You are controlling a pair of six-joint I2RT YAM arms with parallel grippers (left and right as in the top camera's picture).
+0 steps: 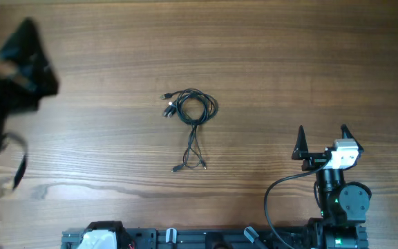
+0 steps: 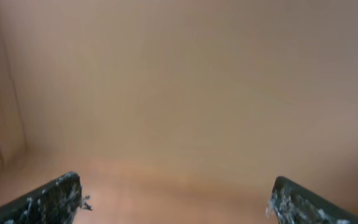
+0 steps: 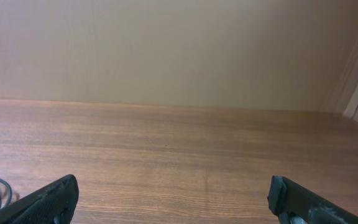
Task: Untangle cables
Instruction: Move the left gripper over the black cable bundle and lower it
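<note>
Right gripper [image 1: 323, 137] stands wide open and empty at the right of the wooden table [image 1: 289, 55]. Left gripper [image 2: 178, 198], also spread and empty, is at the far left. One looped bundle of thin black cables [image 1: 192, 111] lies mid-table, four plug ends showing, well apart from both.

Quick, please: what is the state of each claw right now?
Left claw: open, holding nothing.
Right claw: open, holding nothing.

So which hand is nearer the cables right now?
Right, it seems. The right hand is low over the table, off to the cables' right. The left hand is raised, farther off to their left.
</note>
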